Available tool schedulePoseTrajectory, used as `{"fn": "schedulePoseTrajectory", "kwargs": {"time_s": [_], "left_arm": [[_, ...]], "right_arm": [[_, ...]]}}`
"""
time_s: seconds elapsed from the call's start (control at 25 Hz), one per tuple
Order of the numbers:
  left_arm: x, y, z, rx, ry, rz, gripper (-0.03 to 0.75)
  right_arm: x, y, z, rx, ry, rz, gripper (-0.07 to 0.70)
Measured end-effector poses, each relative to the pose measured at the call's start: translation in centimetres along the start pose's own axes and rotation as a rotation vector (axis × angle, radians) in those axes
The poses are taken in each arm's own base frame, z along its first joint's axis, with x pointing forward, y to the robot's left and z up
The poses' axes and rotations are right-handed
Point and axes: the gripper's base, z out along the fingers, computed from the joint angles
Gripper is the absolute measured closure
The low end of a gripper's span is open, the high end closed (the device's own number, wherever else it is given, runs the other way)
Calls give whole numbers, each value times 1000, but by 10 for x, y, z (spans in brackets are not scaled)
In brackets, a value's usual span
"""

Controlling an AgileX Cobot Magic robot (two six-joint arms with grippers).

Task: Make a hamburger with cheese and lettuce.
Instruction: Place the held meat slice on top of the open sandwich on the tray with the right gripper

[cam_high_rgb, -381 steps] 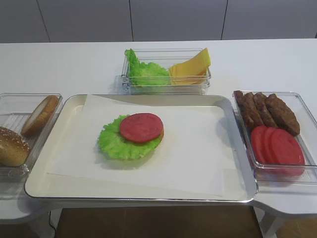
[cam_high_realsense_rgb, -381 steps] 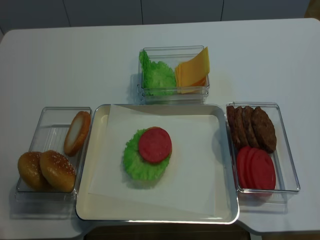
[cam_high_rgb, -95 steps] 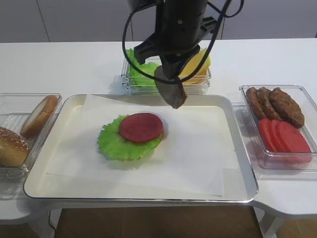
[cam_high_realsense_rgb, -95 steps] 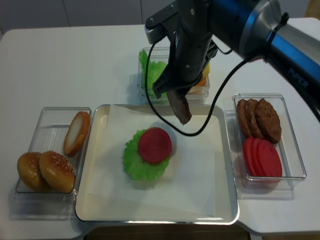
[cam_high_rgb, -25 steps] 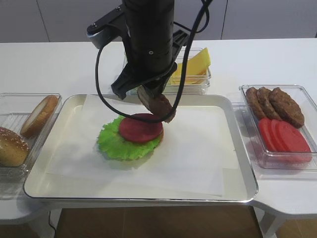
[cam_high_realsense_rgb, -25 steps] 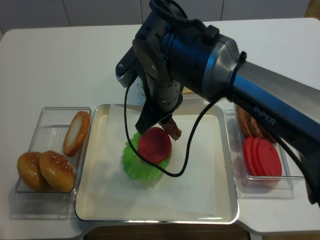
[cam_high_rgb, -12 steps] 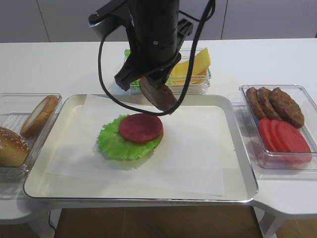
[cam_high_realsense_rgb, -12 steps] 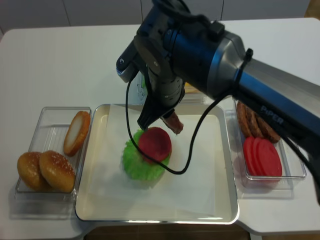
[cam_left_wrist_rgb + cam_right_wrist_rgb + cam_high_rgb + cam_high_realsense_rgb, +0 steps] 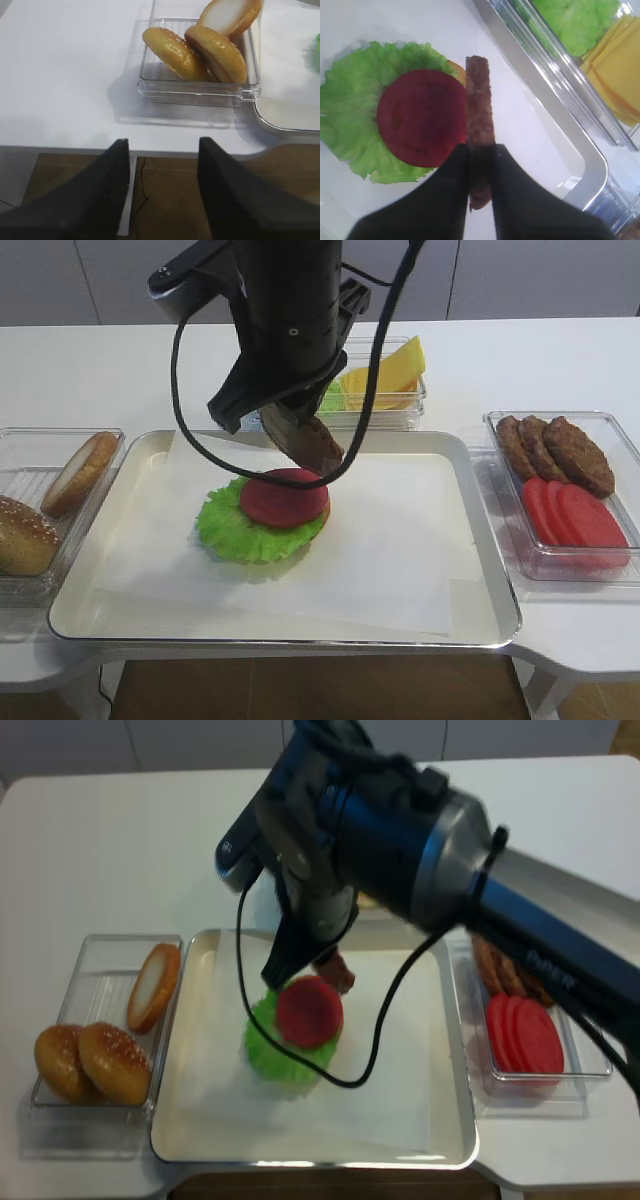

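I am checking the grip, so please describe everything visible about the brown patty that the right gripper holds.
The patty is a thin, rough, dark brown oval, seen edge-on from the wrist. The right gripper is shut on one end, its black fingers on both flat faces. It hangs tilted, free end down, above the far right edge of the hamburger, beside the red tomato slice. Whether it touches is unclear.

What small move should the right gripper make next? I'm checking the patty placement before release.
Probably shift left over the stack: the right gripper pinches the brown oval patty on edge, beside the round red tomato slice topping the hamburger, not centred above it.
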Motion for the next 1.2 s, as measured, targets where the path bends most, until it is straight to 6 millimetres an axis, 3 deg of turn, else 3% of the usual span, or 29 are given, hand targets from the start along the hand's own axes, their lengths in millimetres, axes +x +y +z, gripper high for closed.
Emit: {"fn": "schedulePoseTrajectory", "kwargs": {"time_s": [0.6, 1.2], "left_arm": [[0, 0, 0, 0, 0, 0, 379], [0, 0, 0, 0, 0, 0, 379]], "right_arm": [[-2, 7, 15, -14, 34, -9, 523], [-2, 19, 16, -134, 39, 32, 523]]}}
